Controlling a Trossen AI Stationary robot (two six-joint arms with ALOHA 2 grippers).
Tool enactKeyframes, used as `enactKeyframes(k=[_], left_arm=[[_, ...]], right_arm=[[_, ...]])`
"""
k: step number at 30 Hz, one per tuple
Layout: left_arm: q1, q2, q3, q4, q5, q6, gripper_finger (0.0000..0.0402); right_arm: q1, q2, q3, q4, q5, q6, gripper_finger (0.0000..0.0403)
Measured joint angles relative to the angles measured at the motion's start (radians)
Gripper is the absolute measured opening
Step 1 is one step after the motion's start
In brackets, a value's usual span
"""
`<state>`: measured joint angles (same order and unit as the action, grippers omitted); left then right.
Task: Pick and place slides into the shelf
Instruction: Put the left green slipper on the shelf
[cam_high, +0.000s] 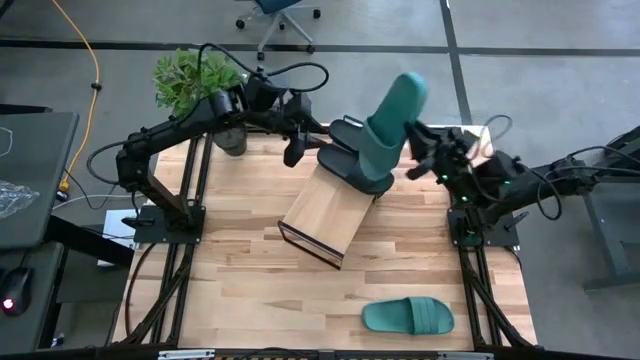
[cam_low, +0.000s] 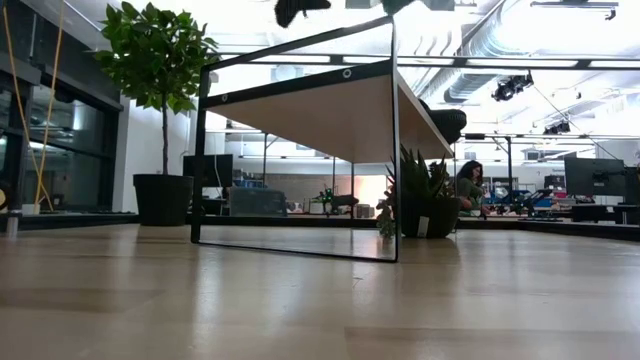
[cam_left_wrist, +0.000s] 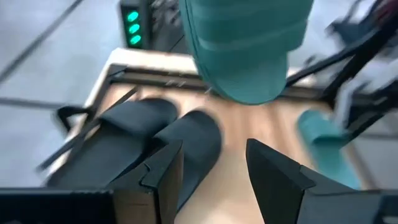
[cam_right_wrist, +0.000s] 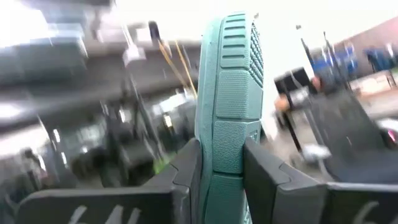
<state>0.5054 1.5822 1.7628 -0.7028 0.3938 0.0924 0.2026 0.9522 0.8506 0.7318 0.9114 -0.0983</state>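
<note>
Nearest the front edge of the desk (cam_high: 250, 300), toward its right corner, a teal slide (cam_high: 408, 316) lies flat with its long axis running along that edge, well apart from both arms. Farther in, the shelf (cam_high: 322, 215) stands at the middle of the desk, its board running level toward the far edge, where two black slides (cam_high: 345, 150) already rest side by side at the far end. Just above them the right hand (cam_right_wrist: 221, 163) is closed on the second teal slide (cam_high: 390, 125), gripping it by its side edge near the middle, so the slide stands on end with its long axis pointing up. The coming placement likely turns on tipping that axis down to lie along the board, in the free space in front of the black pair, toward the desk's front edge. The left hand (cam_left_wrist: 211, 171) hovers at the shelf's far end beside the black slides, fingers parted and holding nothing.
</note>
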Motion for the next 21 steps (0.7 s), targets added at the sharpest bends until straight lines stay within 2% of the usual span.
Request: enactKeyframes(k=[3,7,13,15,21], left_arm=[[0.001,0.0,-0.058,0.128,0.062,-0.084,0.0163],[-0.001,0.0,-0.116,0.277,0.073,-0.187,0.0163],[-0.005,-0.001,-0.168,0.591,0.113,-0.405,0.0163],[-0.009,-0.001,-0.186,0.664,0.111,-0.464,0.0163],[-0.009,-0.001,-0.194,0.701,0.113,-0.549,0.0163]], right_arm=[[0.009,-0.009,-0.062,0.254,-0.038,-0.14,0.0067],[0.015,-0.014,-0.095,0.404,-0.092,-0.237,0.0067],[-0.015,-0.002,-0.076,0.411,-0.235,-0.243,0.0067],[-0.026,-0.002,-0.066,0.413,-0.247,-0.251,0.0067],[-0.059,0.002,-0.037,0.444,-0.349,-0.284,0.0067]])
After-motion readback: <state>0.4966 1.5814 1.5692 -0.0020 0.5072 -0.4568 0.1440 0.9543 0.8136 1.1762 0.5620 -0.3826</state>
